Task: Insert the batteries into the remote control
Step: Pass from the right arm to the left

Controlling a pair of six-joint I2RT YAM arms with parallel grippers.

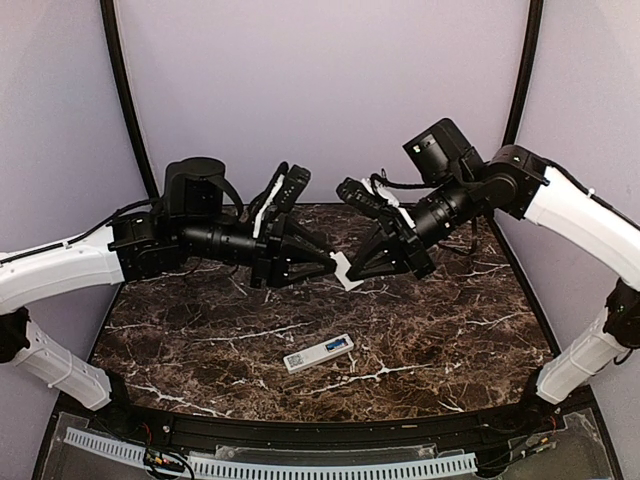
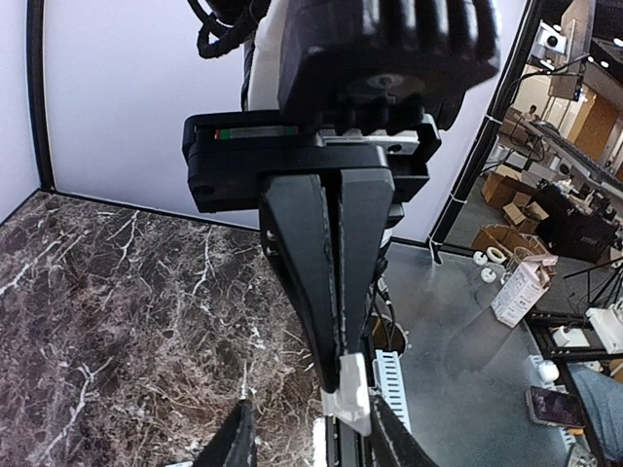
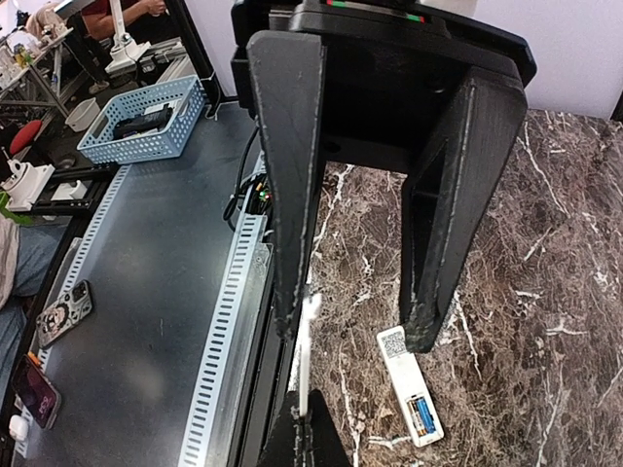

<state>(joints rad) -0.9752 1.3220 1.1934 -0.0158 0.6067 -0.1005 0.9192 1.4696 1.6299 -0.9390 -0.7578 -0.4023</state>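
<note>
Hanging in midair, both arms meet above the remote control (image 1: 318,354) lying flat on the tabletop (image 1: 200,340). Left wrist: right end effector (image 2: 341,366) clenches a white cover plate (image 2: 352,394). Right wrist: left end effector (image 3: 355,331) released, blue battery (image 3: 421,413) inside remote control.

White arms (image 1: 60,265), black jaws, seemingly cabled

The left gripper (image 1: 328,262) and right gripper (image 1: 356,271) meet tip to tip above the table (image 1: 200,340), with a white plate (image 1: 344,272) between their tips. The remote (image 1: 318,353) lies flat on the table beneath them, nearer the arm bases.
</note>
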